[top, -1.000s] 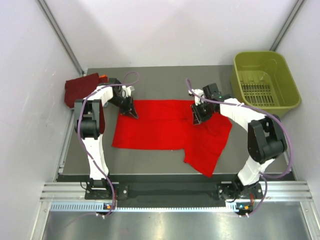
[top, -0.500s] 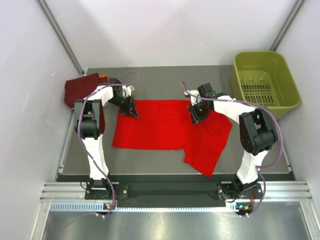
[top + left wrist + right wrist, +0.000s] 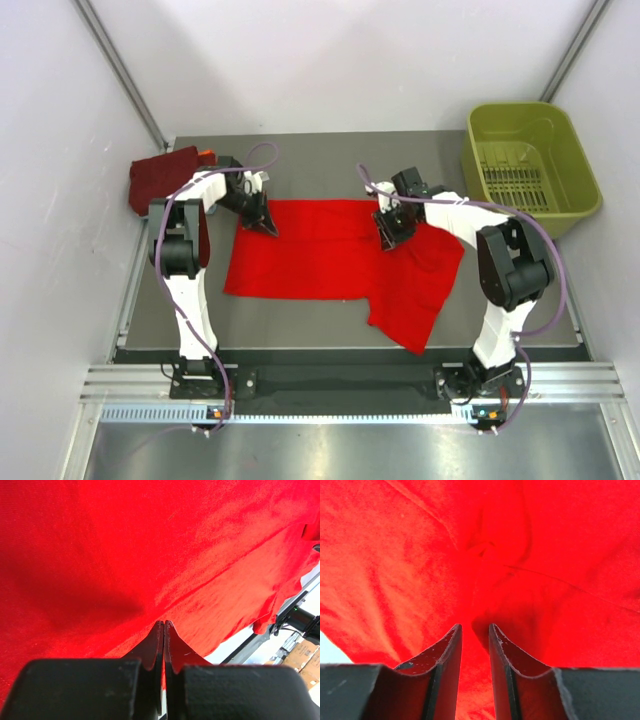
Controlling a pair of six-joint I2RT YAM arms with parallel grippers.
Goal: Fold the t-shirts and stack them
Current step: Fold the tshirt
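Observation:
A bright red t-shirt (image 3: 320, 260) lies spread on the dark table, with one part hanging down towards the front right. My left gripper (image 3: 265, 228) is at its far left corner, and in the left wrist view its jaws (image 3: 164, 624) are pressed together on the red cloth (image 3: 150, 545). My right gripper (image 3: 390, 235) is on the shirt's far right part. In the right wrist view its jaws (image 3: 475, 627) stand a narrow gap apart with the red cloth (image 3: 420, 555) lying beneath them. A folded dark maroon shirt (image 3: 165, 178) lies at the far left with an orange edge (image 3: 205, 153) showing beside it.
An olive-green plastic basket (image 3: 520, 109) stands at the far right corner of the table. White walls close the table in on the left, the back and the right. The arm bases sit at the near edge.
My right gripper has moved a little to the left over the red shirt. The left gripper and the shirt's outline have stayed the same.

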